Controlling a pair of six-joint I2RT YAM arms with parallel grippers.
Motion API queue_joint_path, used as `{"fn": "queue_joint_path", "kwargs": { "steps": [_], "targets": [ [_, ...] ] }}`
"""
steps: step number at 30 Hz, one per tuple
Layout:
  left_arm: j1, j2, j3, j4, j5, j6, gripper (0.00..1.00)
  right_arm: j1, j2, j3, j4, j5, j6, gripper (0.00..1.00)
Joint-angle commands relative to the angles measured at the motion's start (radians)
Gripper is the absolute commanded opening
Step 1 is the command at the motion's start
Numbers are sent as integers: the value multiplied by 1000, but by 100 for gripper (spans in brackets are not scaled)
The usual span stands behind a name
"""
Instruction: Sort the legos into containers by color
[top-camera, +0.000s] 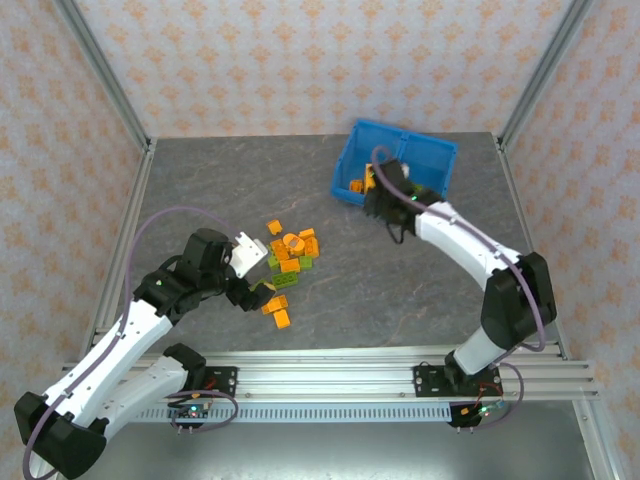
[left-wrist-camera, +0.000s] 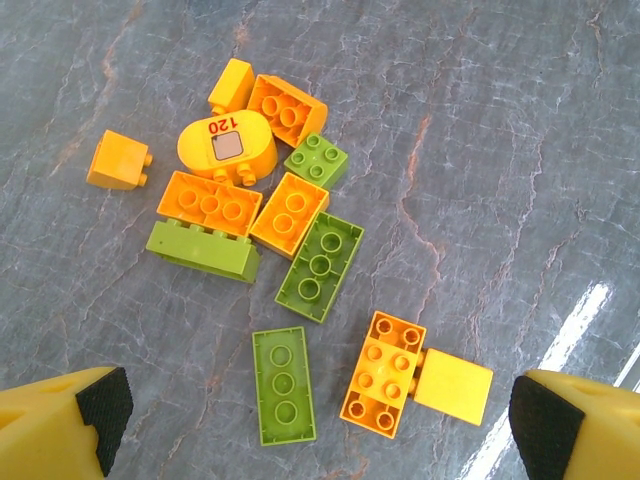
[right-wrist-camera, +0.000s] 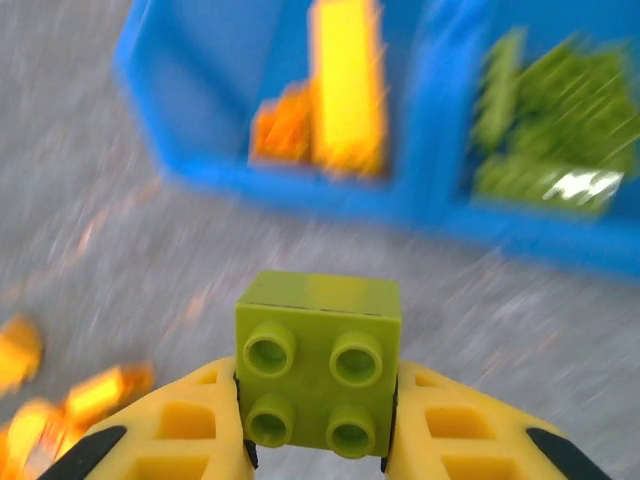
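Orange and lime green legos (top-camera: 290, 250) lie in a loose pile on the grey table. My left gripper (left-wrist-camera: 322, 425) hangs open above them, a green flat brick (left-wrist-camera: 283, 385) and an orange brick (left-wrist-camera: 385, 372) between its wide-spread pads. From above, the left gripper (top-camera: 262, 290) is at the pile's near edge. My right gripper (right-wrist-camera: 318, 440) is shut on a lime green square brick (right-wrist-camera: 318, 375), just short of the blue bin (right-wrist-camera: 300, 190). Its left compartment holds orange and yellow bricks (right-wrist-camera: 335, 95), its right one green bricks (right-wrist-camera: 550, 130). From above, the right gripper (top-camera: 378, 195) is at the bin's (top-camera: 437, 152) near edge.
Patterned walls and metal posts enclose the table on three sides. A yellow rounded piece marked 120 (left-wrist-camera: 228, 145) sits in the pile. Bare grey tabletop (top-camera: 400, 280) lies between the pile and the bin. The right wrist view is blurred by motion.
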Motion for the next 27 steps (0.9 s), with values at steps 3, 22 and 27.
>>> {"fn": "queue_joint_path", "kwargs": {
  "steps": [3, 22, 27],
  "targets": [
    [8, -38, 4, -12, -51, 6, 100, -203, 132, 152, 17, 36, -53, 23],
    [9, -193, -41, 93, 56, 3, 100, -355, 618, 683, -141, 8, -36, 44],
    [9, -172, -38, 111, 14, -38, 100, -355, 543, 637, -119, 3, -37, 47]
  ]
}}
